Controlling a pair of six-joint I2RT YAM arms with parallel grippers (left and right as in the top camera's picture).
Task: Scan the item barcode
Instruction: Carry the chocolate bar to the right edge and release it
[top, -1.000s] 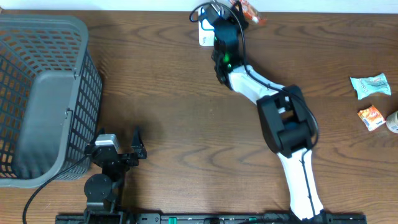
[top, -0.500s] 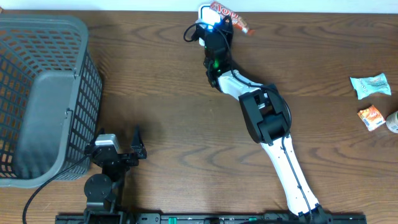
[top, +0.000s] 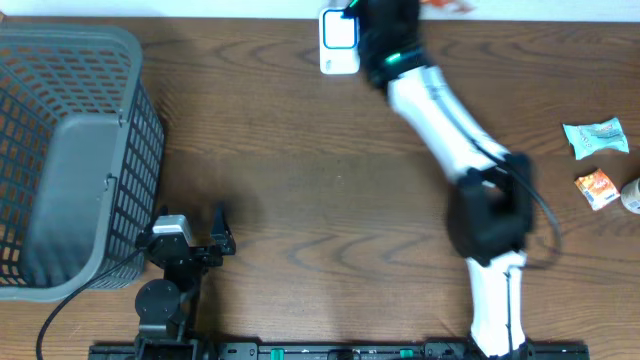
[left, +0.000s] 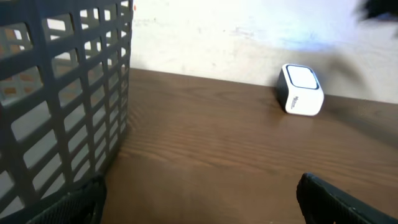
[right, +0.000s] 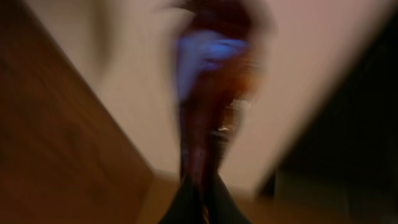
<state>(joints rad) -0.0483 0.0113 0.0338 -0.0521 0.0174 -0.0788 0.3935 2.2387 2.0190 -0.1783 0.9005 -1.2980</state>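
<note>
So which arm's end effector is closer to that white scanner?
Right: the right end effector, holding a red packet, is beside the scanner at the far edge; the left end effector sits by the basket, well away.

I see the basket (top: 70, 150) on the bench's (top: 300, 200) left side, the scanner (top: 338, 40) at back centre, and a pouch (top: 596, 137) just behind a small packet (top: 597, 188) near the right edge.

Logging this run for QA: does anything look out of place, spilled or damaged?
Nothing stands out. The scanner sits by the far edge, the basket at the left, spare packets at the right. The right gripper pinches a red packet; only that wrist view is blurred.
</note>
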